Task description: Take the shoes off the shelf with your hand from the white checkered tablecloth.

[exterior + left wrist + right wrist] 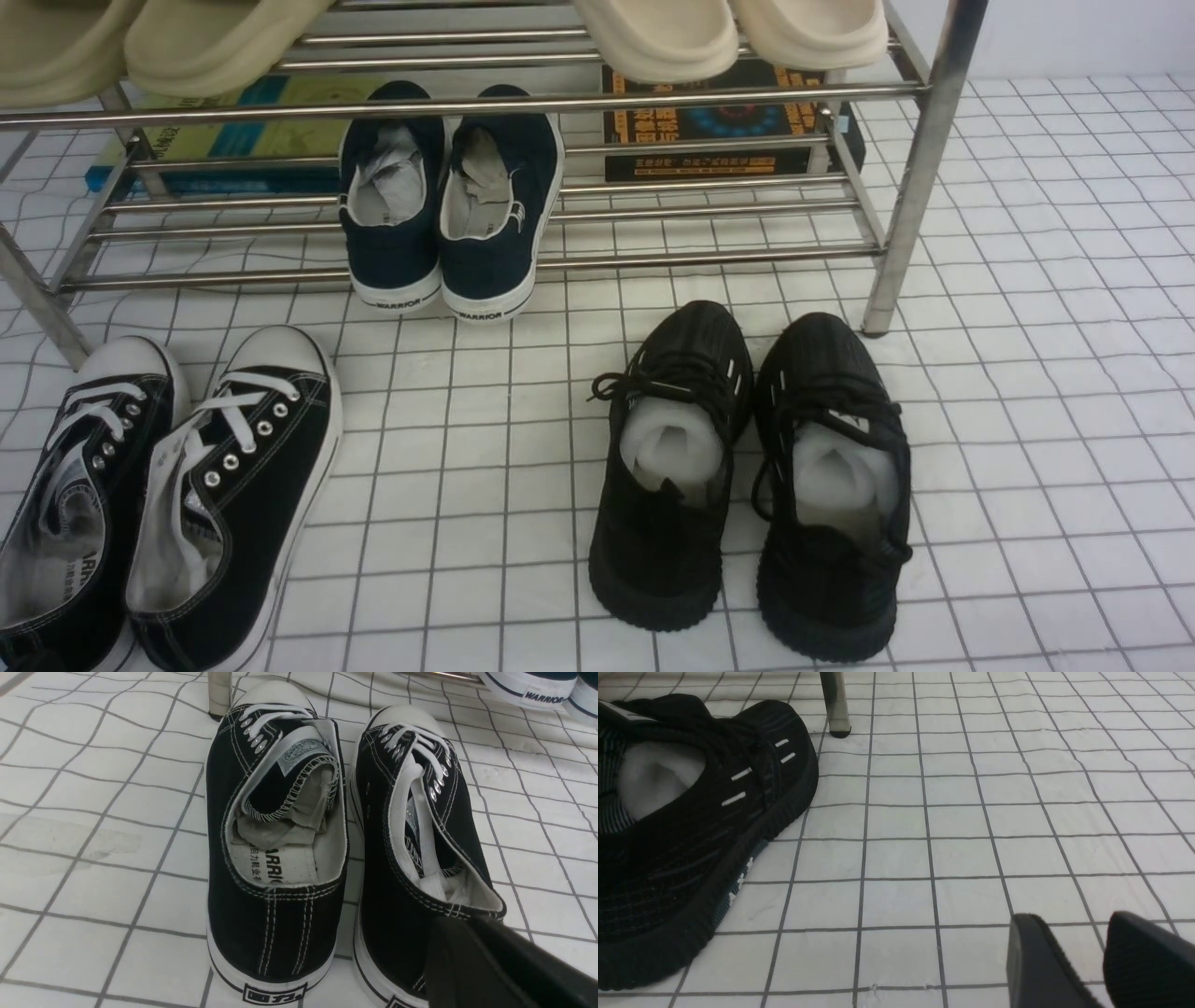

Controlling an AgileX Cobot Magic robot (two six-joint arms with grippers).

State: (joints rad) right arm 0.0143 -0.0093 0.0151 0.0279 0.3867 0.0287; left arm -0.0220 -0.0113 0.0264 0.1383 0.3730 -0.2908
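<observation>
Best kept low and centred over the heel collar of the black canvas shoes (pixel 355 830), lying on the white checkered tablecloth (pixel 1027 420) of the counter, off the shelf (pixel 653 93). Left claw (pixel 490 966) just behind one heel; nearly shut. Right claw (pixel 1083 956) slightly parted, holding nothing.

The shoes (pixel 159 495) are cut off at their heels by the front view's lower left edge. Above them, the shelf (pixel 485 103) loses its top tier. The left end effector (pixel 504 966) shows dark, grip nearly shut.
</observation>
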